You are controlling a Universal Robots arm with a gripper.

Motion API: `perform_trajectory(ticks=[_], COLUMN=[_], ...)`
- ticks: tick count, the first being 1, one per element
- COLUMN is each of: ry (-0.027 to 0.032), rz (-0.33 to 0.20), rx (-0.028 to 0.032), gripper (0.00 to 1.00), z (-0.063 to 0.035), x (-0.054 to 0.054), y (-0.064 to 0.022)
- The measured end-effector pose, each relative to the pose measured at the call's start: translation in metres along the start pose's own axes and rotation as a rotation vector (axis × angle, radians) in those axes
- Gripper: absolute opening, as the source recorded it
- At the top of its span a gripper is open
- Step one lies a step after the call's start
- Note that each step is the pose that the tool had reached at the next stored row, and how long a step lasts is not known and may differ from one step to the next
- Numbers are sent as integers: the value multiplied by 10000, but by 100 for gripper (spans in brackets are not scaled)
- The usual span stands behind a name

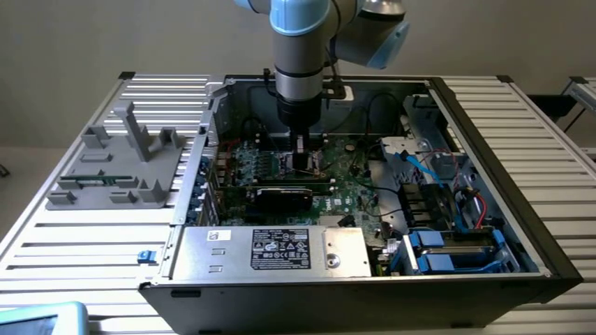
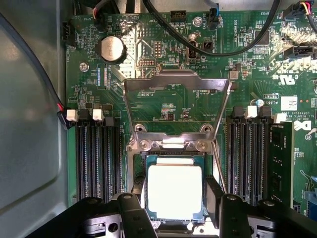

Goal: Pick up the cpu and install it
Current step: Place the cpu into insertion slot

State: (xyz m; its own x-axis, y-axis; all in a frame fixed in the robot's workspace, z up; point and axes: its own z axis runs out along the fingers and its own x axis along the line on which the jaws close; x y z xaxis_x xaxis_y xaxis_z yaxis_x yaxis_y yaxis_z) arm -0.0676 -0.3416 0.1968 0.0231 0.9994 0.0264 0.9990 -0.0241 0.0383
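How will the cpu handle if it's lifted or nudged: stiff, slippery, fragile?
The cpu is a thin flat square, so it is likely stiff and light, not apt to roll. Its smooth bright metal top looks slippery. Its thin edge offers little to hold, so it may tilt or slip.

Small square cpu (image 2: 174, 192): pale silvery lid, thin green rim. Lies flat, edges squared to the open socket frame on the motherboard, between two banks of memory slots; seated or hovering, unclear.
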Motion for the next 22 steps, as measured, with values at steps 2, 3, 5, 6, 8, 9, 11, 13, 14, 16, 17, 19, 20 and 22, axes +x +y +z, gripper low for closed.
perform_trajectory(ticks=[2, 3, 5, 6, 8, 9, 11, 13, 14, 16, 17, 19, 20, 22], ry=[0, 1, 6, 7, 12, 13, 17, 17, 17, 17, 17, 18, 19, 18], rz=[1, 0, 0, 0, 0, 0, 0, 1, 1, 1, 0, 0, 0, 0], rx=[0, 0, -1, 0, 0, 0, 0, 0, 0, 0, -8, -11, -11, -11], gripper=[56, 56, 56, 56, 56, 56, 56, 56, 56, 56, 56, 56, 56, 56], z=[-1, 0, 1, 2, 3, 4, 5, 6, 5, 6, 6, 6, 6, 6], x=[0, 0, 0, -1, 0, 0, 1, 1, 1, 1, 2, 2, 2, 2], y=[-6, -7, -7, -7, -7, -7, -7, -7, -7, -7, -7, -7, -7, -7])
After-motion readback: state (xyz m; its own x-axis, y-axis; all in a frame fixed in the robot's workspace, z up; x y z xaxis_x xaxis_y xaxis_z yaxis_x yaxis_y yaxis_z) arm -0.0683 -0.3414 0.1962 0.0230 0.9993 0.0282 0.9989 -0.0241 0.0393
